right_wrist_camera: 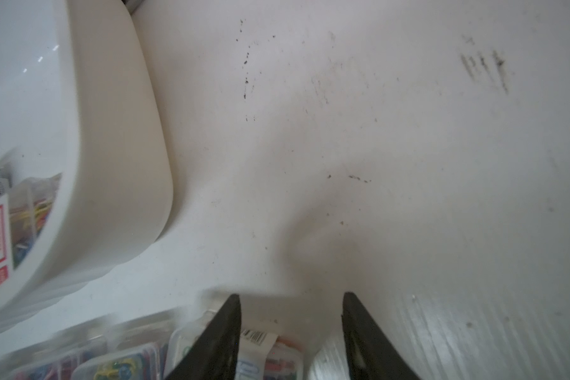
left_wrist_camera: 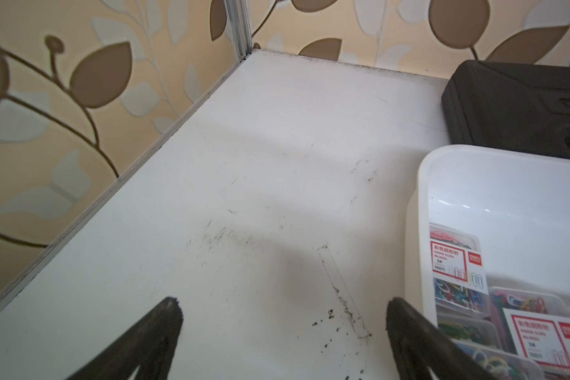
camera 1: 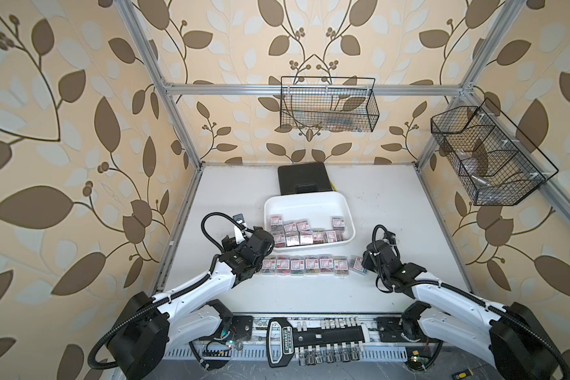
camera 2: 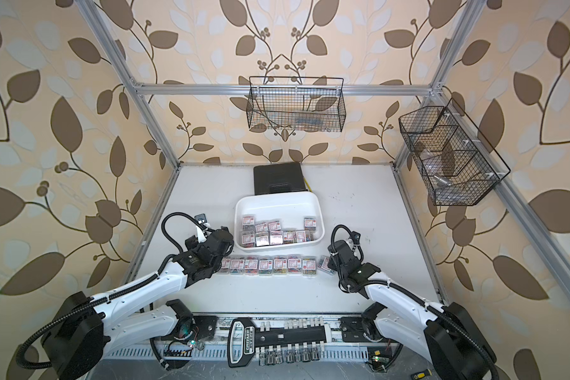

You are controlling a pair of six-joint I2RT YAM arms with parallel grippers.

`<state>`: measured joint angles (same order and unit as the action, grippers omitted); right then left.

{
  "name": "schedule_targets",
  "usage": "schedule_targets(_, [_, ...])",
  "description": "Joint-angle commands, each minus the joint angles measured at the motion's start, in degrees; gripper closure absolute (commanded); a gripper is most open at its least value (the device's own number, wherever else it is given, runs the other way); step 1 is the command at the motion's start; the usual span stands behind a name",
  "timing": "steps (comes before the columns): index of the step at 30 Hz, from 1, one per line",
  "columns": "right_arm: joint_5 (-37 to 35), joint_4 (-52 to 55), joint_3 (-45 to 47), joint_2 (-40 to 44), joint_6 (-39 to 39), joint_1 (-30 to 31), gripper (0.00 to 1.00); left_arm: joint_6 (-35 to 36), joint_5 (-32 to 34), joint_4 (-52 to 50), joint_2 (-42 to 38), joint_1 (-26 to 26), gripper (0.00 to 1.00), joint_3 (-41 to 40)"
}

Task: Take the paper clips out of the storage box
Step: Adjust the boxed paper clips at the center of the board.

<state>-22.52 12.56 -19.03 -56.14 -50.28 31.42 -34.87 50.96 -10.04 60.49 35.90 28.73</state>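
The storage box [camera 1: 305, 196], a shallow white tray, stands mid-table in both top views and holds several clear boxes of paper clips [camera 1: 305, 232] along its near side. A row of several more boxes [camera 1: 310, 265] lies on the table in front of it. My left gripper [left_wrist_camera: 282, 316] is open and empty over bare table, close to the tray's near left corner [left_wrist_camera: 418, 230]. My right gripper [right_wrist_camera: 291, 296] is at the row's right end. Its fingers are half open beside a tilted box [right_wrist_camera: 267, 348], which also shows in a top view [camera 1: 356, 265].
A black hard case [camera 1: 305, 179] lies right behind the tray. Two black wire baskets [camera 1: 329, 105] [camera 1: 487, 154] hang on the frame at the back and right. A black tool rack [camera 1: 310, 339] runs along the front edge. Aluminium posts [camera 1: 185, 204] bound the table.
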Motion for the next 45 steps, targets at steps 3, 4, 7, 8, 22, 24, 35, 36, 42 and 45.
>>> schedule_targets(3, [0.02,4.55,0.11,5.51,0.6,0.75,0.49,-0.99,0.98,0.11,-0.99,-0.5,0.01,0.14])
schedule_targets(4, [-0.12,5.55,0.13,5.99,0.32,0.77,0.51,-1.03,0.98,0.11,-0.99,-0.56,0.01,0.16])
schedule_targets(7, [-1.08,6.61,0.57,6.43,-0.29,0.71,0.6,-1.05,1.07,0.11,-0.99,-0.57,0.01,0.09])
schedule_targets(8, [-1.46,6.67,0.61,6.1,-0.42,0.58,0.61,-1.07,1.07,0.11,-1.0,-0.57,0.01,0.1])
schedule_targets(22, [1.92,4.0,-0.53,-3.27,0.39,-1.55,0.63,-1.03,1.07,0.11,-1.08,-0.54,0.01,0.01])
schedule_targets(24, [0.92,5.65,-0.67,-2.63,-0.37,-0.27,0.63,-1.05,1.08,0.11,-1.14,-0.53,0.01,0.01])
schedule_targets(35, [-2.37,13.78,-0.78,2.85,-2.68,3.19,0.56,-1.1,0.98,0.29,-1.6,-0.53,0.01,-0.33])
schedule_targets(36, [-2.36,14.2,-1.07,4.23,-2.33,3.21,0.51,-1.06,0.94,0.33,-1.69,-0.56,0.01,-0.3])
schedule_targets(42, [-5.04,21.14,-3.97,12.1,-1.74,7.11,0.4,-0.97,0.97,0.29,-1.34,-0.55,0.01,-0.09])
schedule_targets(45, [-6.03,24.34,-4.22,14.34,-2.88,12.22,0.39,-1.12,1.07,0.28,-1.25,-0.51,0.01,-0.12])
